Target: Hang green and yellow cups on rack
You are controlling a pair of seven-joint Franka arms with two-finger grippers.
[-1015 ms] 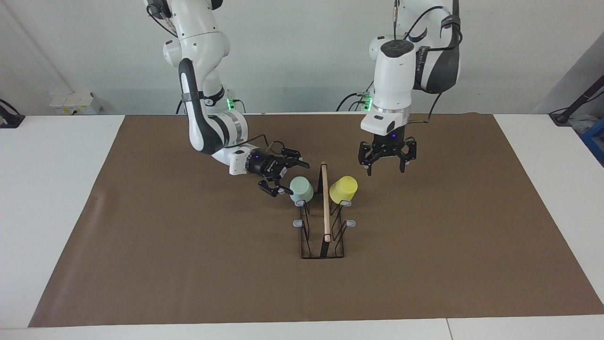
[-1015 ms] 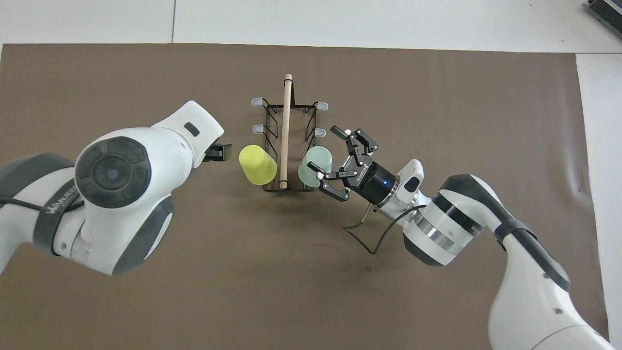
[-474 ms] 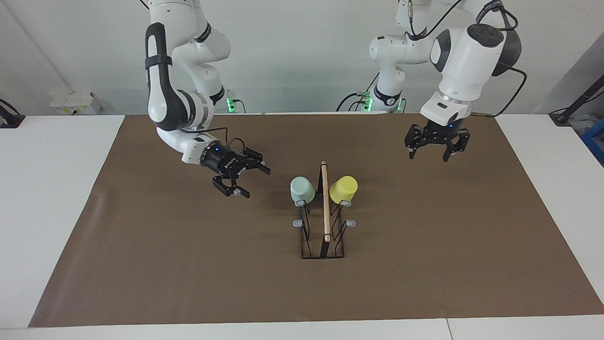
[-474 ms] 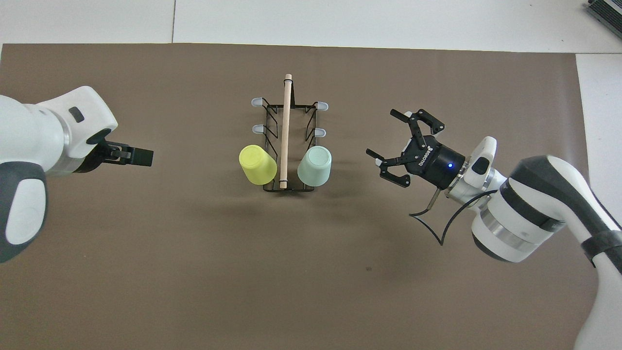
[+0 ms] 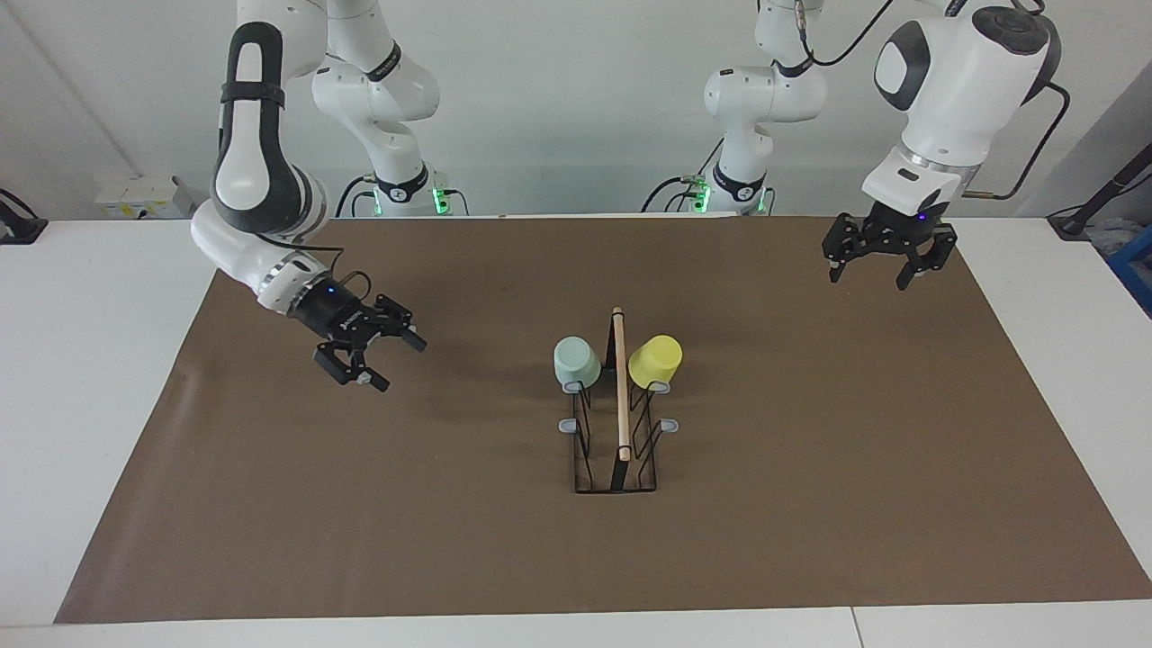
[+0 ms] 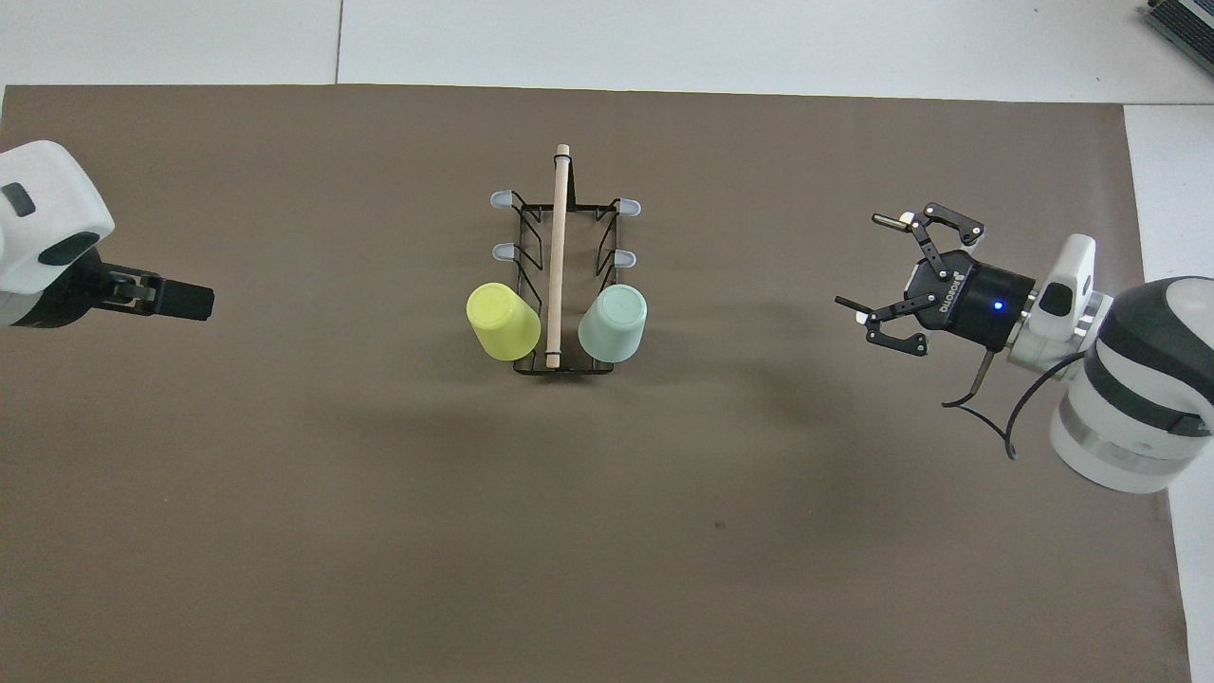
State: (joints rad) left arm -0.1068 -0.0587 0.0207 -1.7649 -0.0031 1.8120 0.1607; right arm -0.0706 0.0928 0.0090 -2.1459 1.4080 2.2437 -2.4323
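Both splayed, empty end effectors, left [image 5: 886, 269] and right [image 5: 378, 355], have retreated toward the mat's [image 5: 810, 504] ends.

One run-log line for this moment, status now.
green cup: on rack prong | yellow cup: on prong | left gripper: open, empty | right gripper: open, empty

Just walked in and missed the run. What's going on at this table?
Nothing is being handled right now. The green cup and the yellow cup both hang on the rack, on the pair of prongs nearest the robots, one on each side of its wooden rod. The other four prongs are bare. The right gripper hangs open and empty over the mat toward its own end of the table, and the left gripper does the same at the other end.
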